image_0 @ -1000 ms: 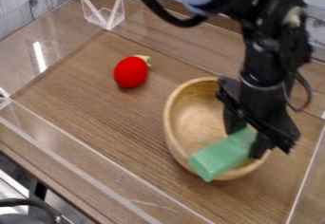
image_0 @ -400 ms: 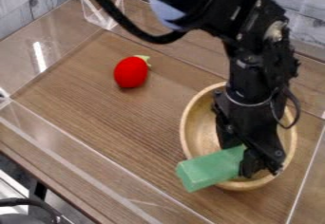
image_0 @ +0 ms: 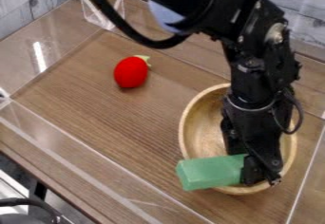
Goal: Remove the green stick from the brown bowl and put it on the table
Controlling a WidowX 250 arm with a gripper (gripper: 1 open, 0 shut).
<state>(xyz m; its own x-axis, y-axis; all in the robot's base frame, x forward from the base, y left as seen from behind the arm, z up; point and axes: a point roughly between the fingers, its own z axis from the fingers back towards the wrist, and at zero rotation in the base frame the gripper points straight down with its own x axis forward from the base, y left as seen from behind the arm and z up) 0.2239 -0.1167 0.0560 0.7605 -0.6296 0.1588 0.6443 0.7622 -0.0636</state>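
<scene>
The green stick (image_0: 212, 173) is a flat matte green bar lying across the near rim of the brown bowl (image_0: 200, 116), its left end sticking out over the table (image_0: 89, 114). My gripper (image_0: 258, 163) reaches down into the bowl from above and is shut on the green stick's right end. The black arm covers much of the bowl's inside.
A red round fruit (image_0: 129, 72) lies on the tabletop left of the bowl. Clear acrylic walls (image_0: 76, 161) run along the table's edges, close to the bowl at the front and right.
The arm has shifted the green stick left and toward the near rim, so more of it overhangs the bowl's edge. The bowl shifted right and toward the front; the fruit stayed put.
</scene>
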